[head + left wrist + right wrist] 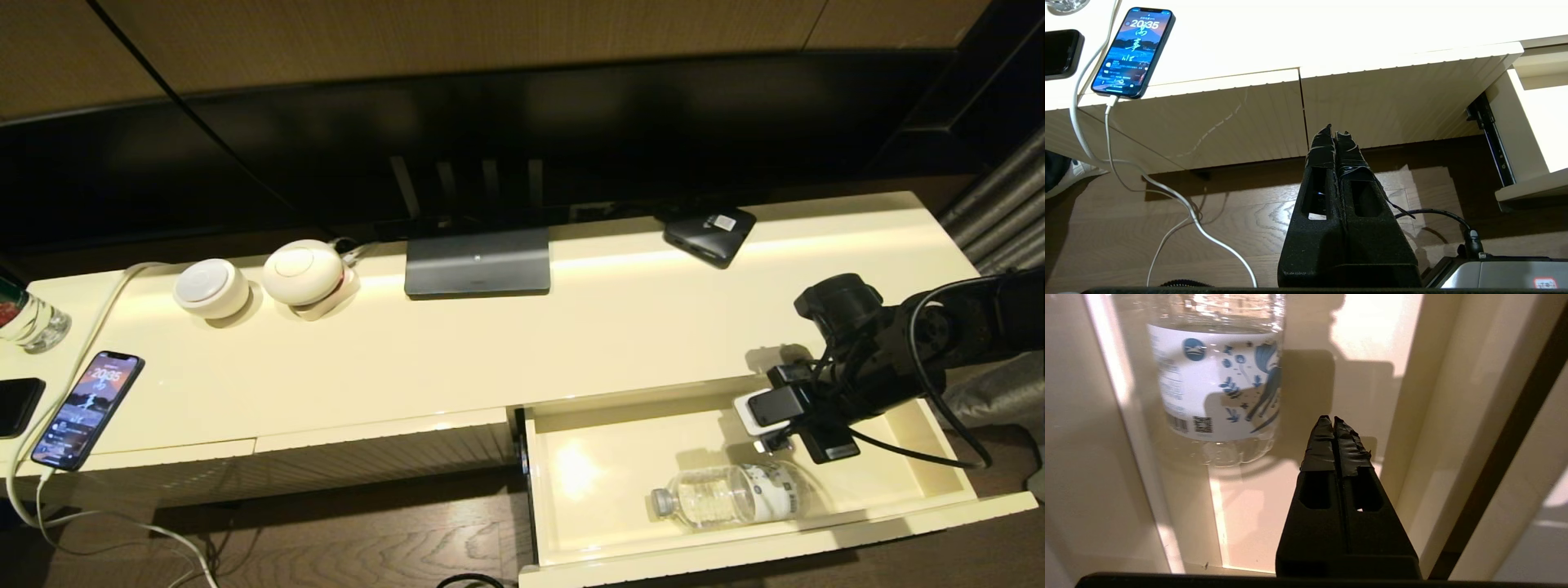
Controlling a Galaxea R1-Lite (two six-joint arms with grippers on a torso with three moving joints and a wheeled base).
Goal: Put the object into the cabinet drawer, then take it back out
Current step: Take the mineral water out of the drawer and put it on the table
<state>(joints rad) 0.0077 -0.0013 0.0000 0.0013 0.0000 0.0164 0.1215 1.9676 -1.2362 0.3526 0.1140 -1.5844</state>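
- The water bottle (729, 494) lies on its side on the floor of the open cabinet drawer (914, 478), near the front panel, cap pointing to my left; so I judge the putting-in done and the taking-out in hand
- My right gripper (1334, 421) hangs over the drawer just beside the bottle's base, jaws pressed together, holding nothing
- Next I must open, straddle the labelled body, close and lift
- My left gripper (1335, 130) is parked low before the ribbed cabinet front (1241, 118), jaws closed and empty

bottle (729, 494) in drawer (890, 523), phone (87, 408) left
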